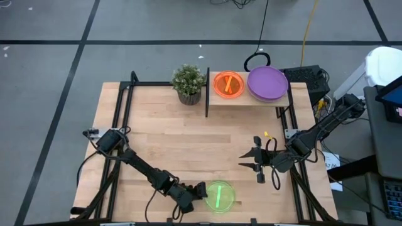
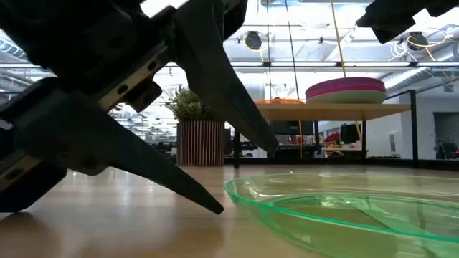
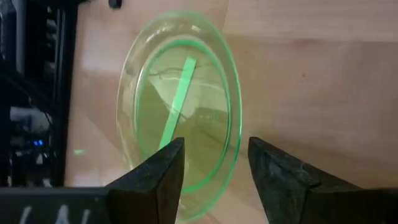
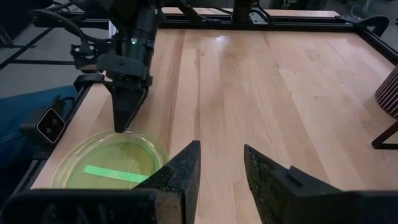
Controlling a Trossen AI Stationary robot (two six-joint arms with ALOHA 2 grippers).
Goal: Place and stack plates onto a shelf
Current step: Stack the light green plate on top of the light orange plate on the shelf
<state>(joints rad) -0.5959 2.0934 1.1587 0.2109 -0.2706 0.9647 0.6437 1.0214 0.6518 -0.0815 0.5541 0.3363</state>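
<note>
The lime green plate [image 3: 180,106] looks glossy translucent plastic; the tabletop [image 4: 249,93] smooth pale wood.

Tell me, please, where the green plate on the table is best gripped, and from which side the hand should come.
Probably the rim. The green plate lies flat on the table, so only its raised edge gives the fingers something to pinch. The near-left rim seems best: the left hand, open, is already low beside it there. The right hand waits farther off.
</note>
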